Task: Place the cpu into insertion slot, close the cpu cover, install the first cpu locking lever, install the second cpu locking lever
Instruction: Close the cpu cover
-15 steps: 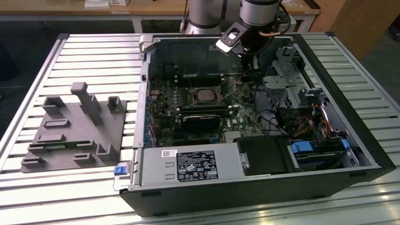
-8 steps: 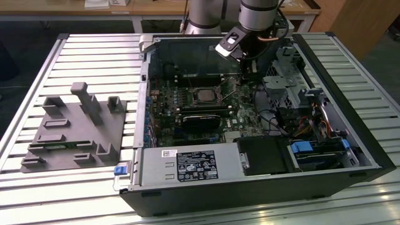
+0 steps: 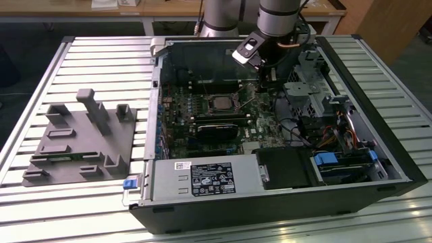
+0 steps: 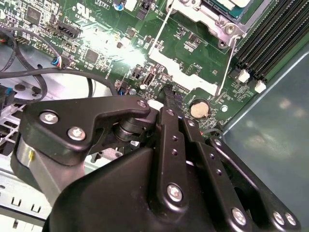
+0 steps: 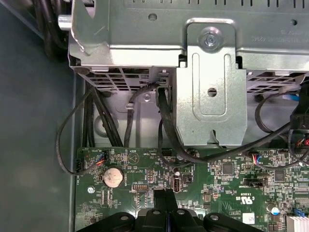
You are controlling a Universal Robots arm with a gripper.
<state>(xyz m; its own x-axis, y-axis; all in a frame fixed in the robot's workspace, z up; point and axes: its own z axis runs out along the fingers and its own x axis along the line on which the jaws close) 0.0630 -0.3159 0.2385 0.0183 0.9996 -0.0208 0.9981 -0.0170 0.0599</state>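
In the exterior view the cpu [image 3: 219, 103] lies flat in the insertion slot [image 3: 205, 97] on the green motherboard, and the silvery cpu cover [image 3: 233, 102] stands open to its right. In the second wrist view the cpu [image 4: 231, 2] and the cpu cover [image 4: 203, 14] sit at the picture's edge. Two thin wire locking levers [image 4: 229, 63] [image 4: 161, 29] stand out from the socket. My gripper [image 3: 264, 83] hangs over the board to the exterior view's right of the socket. Its black fingertips [image 4: 169, 94] [image 5: 165, 198] are shut with nothing between them, close to a coin battery [image 4: 199, 109].
A metal drive cage [image 5: 207, 87] with black cables [image 5: 164, 125] stands just past the board's edge. Long black memory slots [image 4: 270, 38] run beside the socket. A black card [image 3: 219, 131], a power supply [image 3: 202, 179] and a grey fixture [image 3: 74, 142] on the slatted table also show.
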